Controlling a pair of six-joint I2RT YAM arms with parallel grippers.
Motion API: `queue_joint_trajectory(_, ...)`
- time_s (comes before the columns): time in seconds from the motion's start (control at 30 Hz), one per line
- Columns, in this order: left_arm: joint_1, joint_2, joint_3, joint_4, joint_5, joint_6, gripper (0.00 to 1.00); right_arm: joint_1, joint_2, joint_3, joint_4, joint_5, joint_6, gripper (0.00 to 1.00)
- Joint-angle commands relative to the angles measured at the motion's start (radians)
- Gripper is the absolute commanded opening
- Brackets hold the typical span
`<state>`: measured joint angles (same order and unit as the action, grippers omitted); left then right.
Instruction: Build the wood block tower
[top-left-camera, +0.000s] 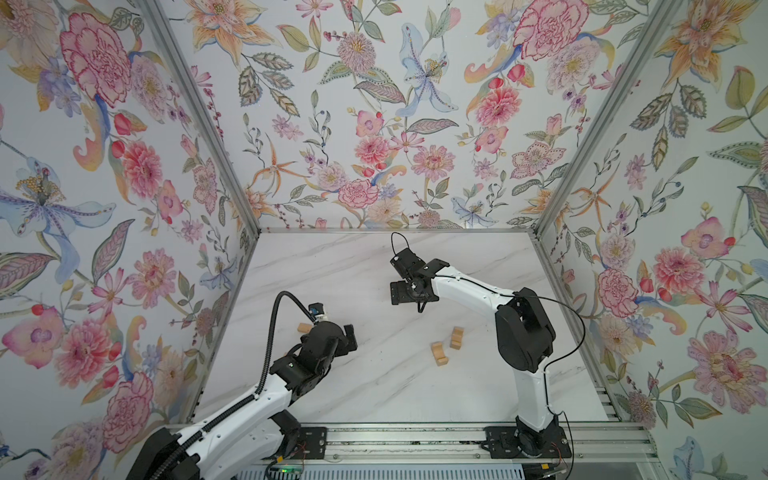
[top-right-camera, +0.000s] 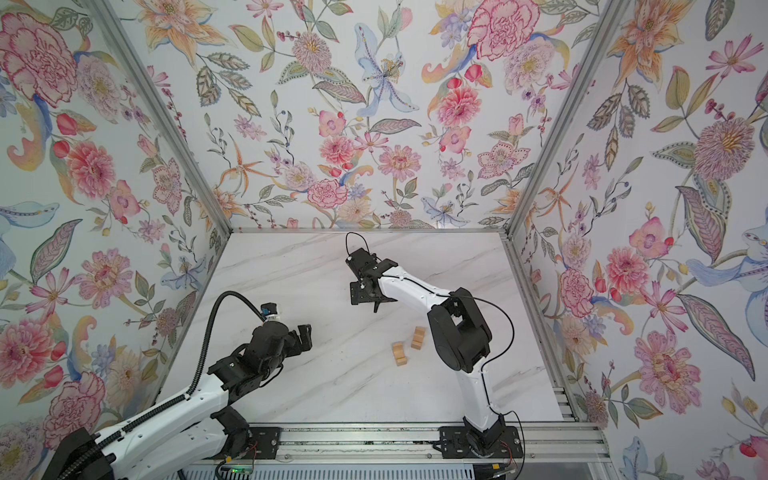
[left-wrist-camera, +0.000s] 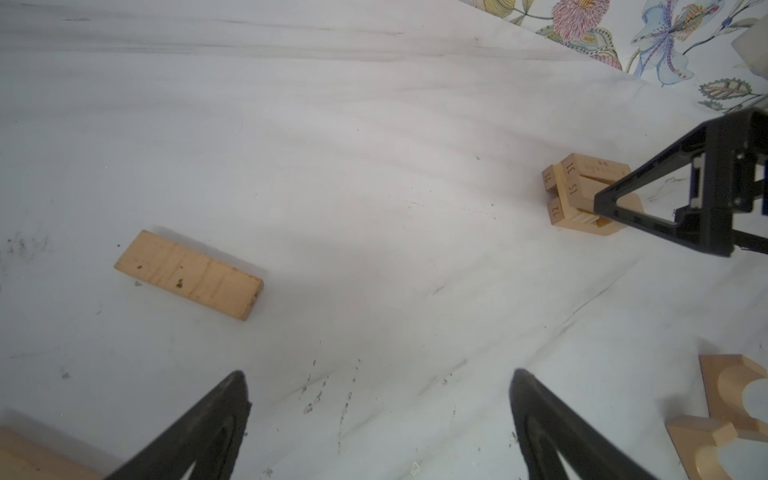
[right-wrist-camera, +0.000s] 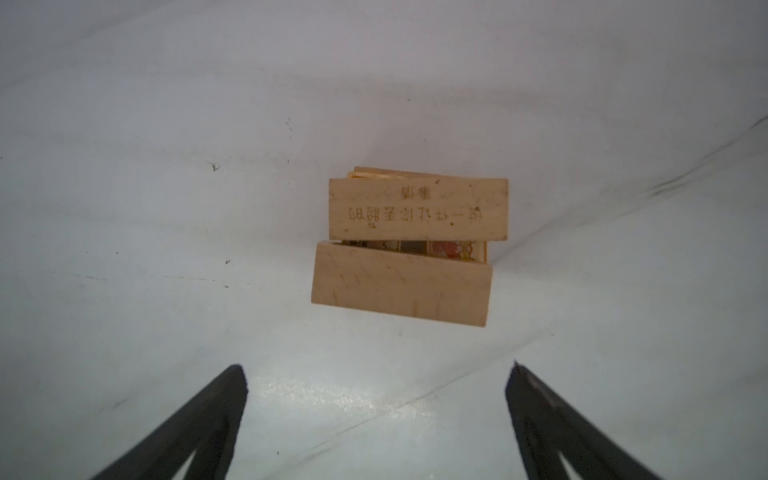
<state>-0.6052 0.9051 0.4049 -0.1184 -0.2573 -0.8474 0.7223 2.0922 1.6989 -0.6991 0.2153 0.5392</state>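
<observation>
The loose bar (left-wrist-camera: 189, 274) lay ahead of the nearer left claw (left-wrist-camera: 379, 373), long axis askew to its empty, spread jaws, while the right claw (right-wrist-camera: 376, 365), also spread, hung over the tower (right-wrist-camera: 409, 245)

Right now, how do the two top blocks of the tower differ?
The engraved block carries dark characters on its upper face; the plain block is bare. The plain block sits slightly askew to the engraved block, so the gap between them widens toward one end. Both are tan bars lying flat, side by side, atop the tower.
</observation>
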Motion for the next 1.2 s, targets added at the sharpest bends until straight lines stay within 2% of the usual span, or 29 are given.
queue_joint_trajectory(0.0, 0.043, 0.002, 0.020, 0.026, 0.059, 0.071, 0.99, -0.014, 0.050, 0.069, -0.061, 0.015, 0.015, 0.99)
queue_joint_trajectory(0.23, 0.077, 0.053, 0.038, 0.053, 0.090, 0.103, 0.99, -0.025, 0.127, 0.153, -0.101, 0.029, 0.016, 1.00)
queue_joint_trajectory(0.8, 0.105, 0.075, 0.045, 0.072, 0.110, 0.118, 0.99, -0.068, 0.147, 0.156, -0.105, -0.003, 0.006, 1.00)
queue_joint_trajectory(1.17, 0.112, 0.048, 0.047, 0.047, 0.102, 0.119, 0.99, -0.068, 0.150, 0.165, -0.106, -0.019, 0.000, 0.95)
